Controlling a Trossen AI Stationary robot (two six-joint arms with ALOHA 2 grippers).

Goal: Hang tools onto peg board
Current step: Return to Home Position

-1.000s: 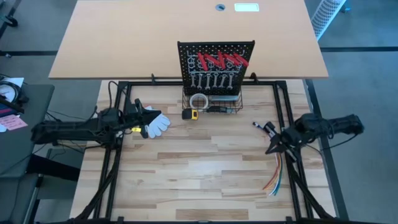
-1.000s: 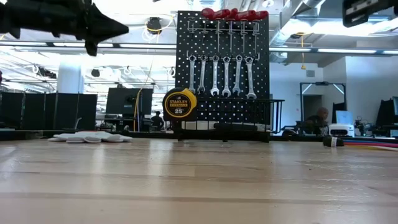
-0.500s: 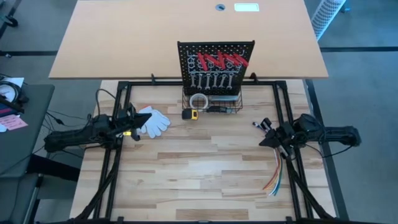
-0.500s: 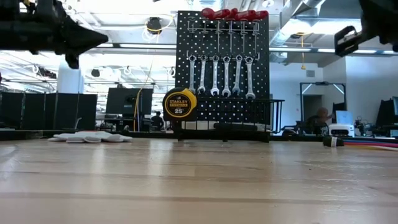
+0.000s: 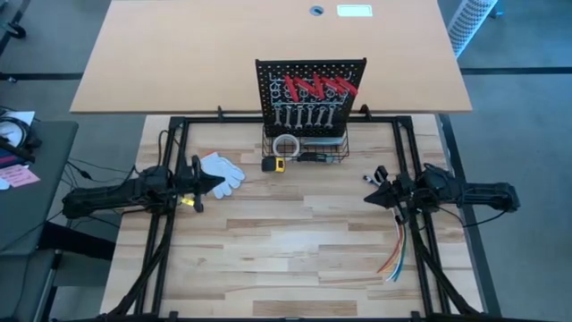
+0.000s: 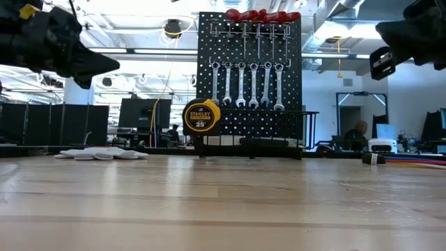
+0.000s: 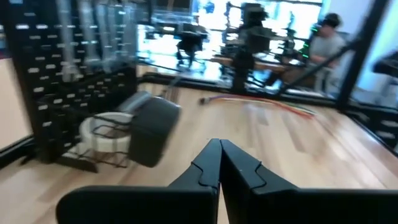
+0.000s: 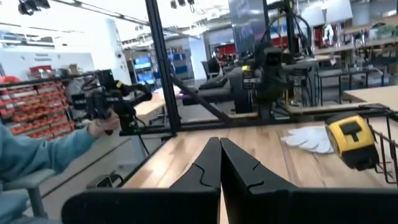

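The black peg board (image 5: 310, 94) stands upright at the table's far middle. Several red-handled tools (image 5: 317, 87) hang in its top row and several silver wrenches (image 6: 246, 85) hang below them; a black wire basket (image 5: 304, 146) sits at its base. My left gripper (image 5: 217, 182) is shut and empty above the table's left part, near a white glove (image 5: 223, 173). My right gripper (image 5: 368, 199) is shut and empty above the right part. Both fingertip pairs meet in the wrist views (image 7: 219, 144) (image 8: 219, 141).
A yellow tape measure (image 5: 273, 164) lies in front of the basket, with a roll of tape (image 5: 286, 143) inside it. A bundle of coloured wires (image 5: 395, 255) lies at the near right. A person's hand with a device (image 8: 106, 121) shows beyond the table.
My left gripper has drawn back toward the left edge and come forward again toward the glove, a little lower. My right gripper has turned from pointing toward the near edge to pointing left at the table's middle, and has come lower.
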